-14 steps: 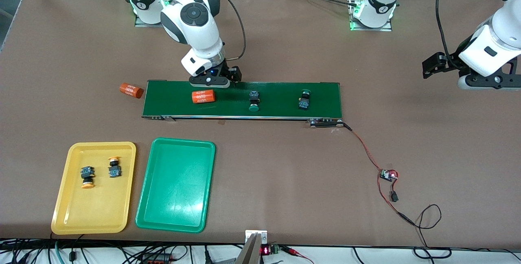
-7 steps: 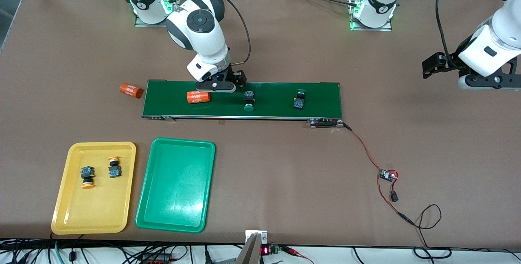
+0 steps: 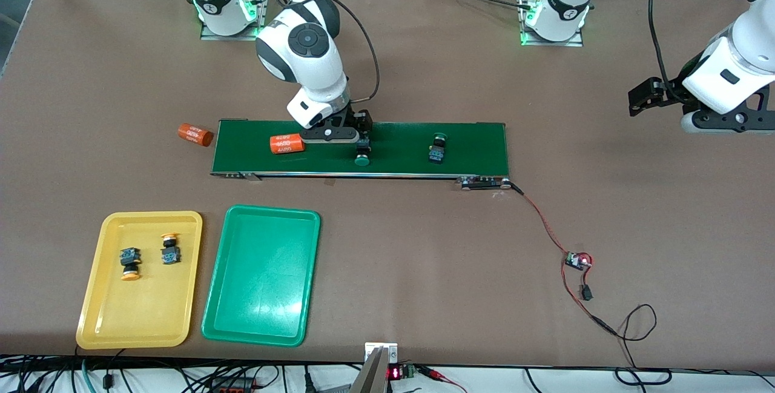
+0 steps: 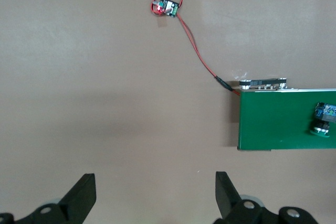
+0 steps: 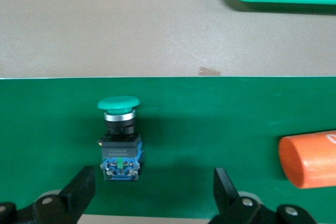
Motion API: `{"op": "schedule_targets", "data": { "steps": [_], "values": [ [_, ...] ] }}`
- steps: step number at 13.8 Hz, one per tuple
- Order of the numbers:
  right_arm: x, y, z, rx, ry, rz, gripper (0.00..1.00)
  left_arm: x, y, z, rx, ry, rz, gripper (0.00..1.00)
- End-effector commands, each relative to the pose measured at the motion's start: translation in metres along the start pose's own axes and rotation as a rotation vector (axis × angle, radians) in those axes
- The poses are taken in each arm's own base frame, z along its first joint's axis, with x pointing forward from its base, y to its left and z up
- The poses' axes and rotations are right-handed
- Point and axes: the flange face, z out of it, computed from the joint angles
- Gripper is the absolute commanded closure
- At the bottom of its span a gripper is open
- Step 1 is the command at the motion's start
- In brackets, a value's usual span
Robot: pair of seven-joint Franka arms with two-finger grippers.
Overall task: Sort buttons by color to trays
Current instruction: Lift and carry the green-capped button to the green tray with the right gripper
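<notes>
Right gripper (image 5: 152,190) low over the conveyor belt (image 3: 472,145), fingers spread wide, holding nothing. Green button (image 5: 120,142) lying on the belt just ahead of the fingertips, orange cylinder (image 5: 310,159) beside. Second green button (image 3: 436,147) further along, toward the left arm's end. Left gripper (image 4: 155,198) waiting wide open over bare table (image 4: 105,77).

Green-capped button (image 5: 120,140) on belt (image 5: 210,129)

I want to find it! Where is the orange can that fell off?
The orange cylinder lies on the brown table, just off the conveyor belt's end toward the right arm's end.
</notes>
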Motion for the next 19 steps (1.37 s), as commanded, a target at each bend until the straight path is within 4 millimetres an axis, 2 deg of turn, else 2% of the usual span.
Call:
{"op": "schedule_targets", "data": {
  "steps": [1, 3, 8, 9, 13, 15, 16, 17, 19],
  "values": [
    [-0.003, -0.015, 0.014, -0.015, -0.002, 0.007, 0.0, -0.003, -0.003, -0.005, 0.01, -0.007, 0.01, 0.0],
    [-0.014, -0.023, 0.029, -0.032, -0.016, -0.008, 0.0, -0.004, -0.003, -0.006, 0.009, -0.006, 0.012, 0.0],
    [-0.015, -0.019, 0.044, -0.051, -0.027, -0.002, 0.01, -0.004, -0.002, -0.007, 0.006, -0.004, 0.015, 0.0],
    [-0.015, -0.019, 0.044, -0.051, -0.026, -0.003, 0.11, -0.004, -0.002, -0.007, 0.006, -0.004, 0.015, 0.0],
    [-0.011, -0.013, 0.045, -0.059, -0.022, -0.004, 0.73, -0.005, 0.002, -0.013, 0.006, 0.007, 0.022, 0.0],
    [-0.011, -0.013, 0.045, -0.06, -0.023, -0.002, 0.95, -0.005, 0.003, -0.013, 0.006, 0.005, 0.023, 0.0],
    [-0.009, -0.012, 0.044, -0.059, -0.02, 0.0, 1.0, -0.005, 0.002, -0.013, 0.006, 0.005, 0.022, 0.0],
    [-0.006, -0.011, 0.04, -0.058, -0.013, 0.003, 1.0, -0.005, 0.001, -0.013, 0.005, 0.004, 0.019, 0.0],
    [0.02, 0.004, 0.02, -0.068, 0.025, 0.03, 1.0, -0.005, 0.0, -0.013, 0.005, 0.005, 0.019, 0.0]
  ]
}}
